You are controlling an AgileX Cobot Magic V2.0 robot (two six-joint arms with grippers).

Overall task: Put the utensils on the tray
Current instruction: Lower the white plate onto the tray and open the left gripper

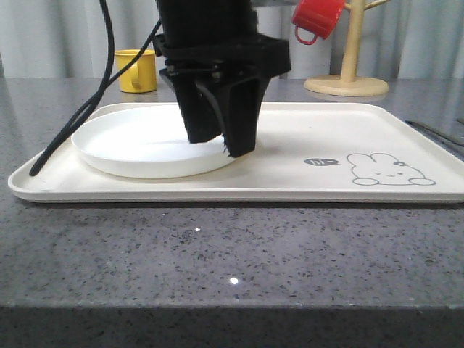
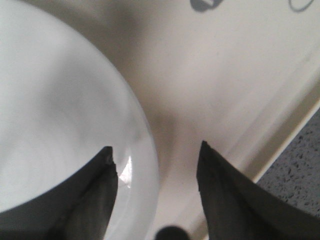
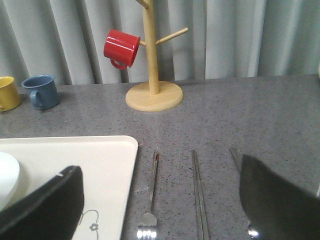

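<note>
There was one cream tray (image 1: 304, 138) holding one white plate (image 1: 130, 145). Three mugs were visible: one yellow (image 3: 7, 93), one blue (image 3: 41, 91) and one red (image 3: 121, 48), plus one wooden mug tree (image 3: 152, 75). On the worktop lay one fork (image 3: 150, 200) and one pair of chopsticks (image 3: 199, 195).

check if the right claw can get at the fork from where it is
Probably yes. The right claw is open, and the fork lies bare on the counter beside the tray, clear of the chopsticks, with nothing over it.

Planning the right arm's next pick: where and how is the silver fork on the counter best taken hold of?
Probably mid-handle of the silver four-tined metal fork, coming straight down from above. It lies flat on the grey speckled stone counter, its slim handle clear of the cream rectangular tray and the straight silver chopsticks.
</note>
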